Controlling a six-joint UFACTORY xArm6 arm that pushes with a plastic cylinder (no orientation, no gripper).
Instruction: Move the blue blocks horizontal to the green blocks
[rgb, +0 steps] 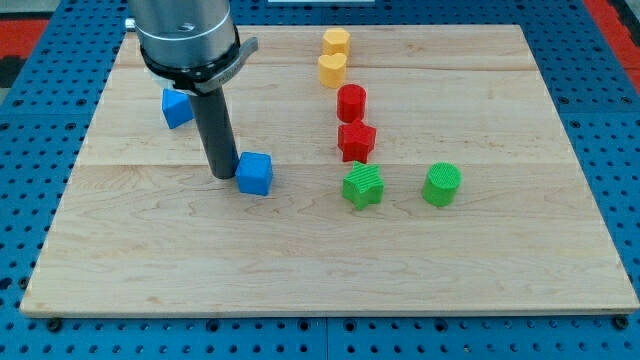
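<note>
A blue cube (255, 173) lies left of centre on the wooden board (330, 270). My tip (222, 176) stands just to its left, touching or nearly touching it. A second blue block (177, 107), wedge-like, sits at the upper left, partly behind the rod. A green star-shaped block (362, 186) lies right of the blue cube at about the same height in the view. A green cylinder (441, 185) sits further right.
A column of blocks runs up from the green star: a red star-like block (356, 140), a red cylinder (351, 102), a yellow heart-like block (332, 70) and a yellow block (336, 42). A blue pegboard (30, 120) surrounds the board.
</note>
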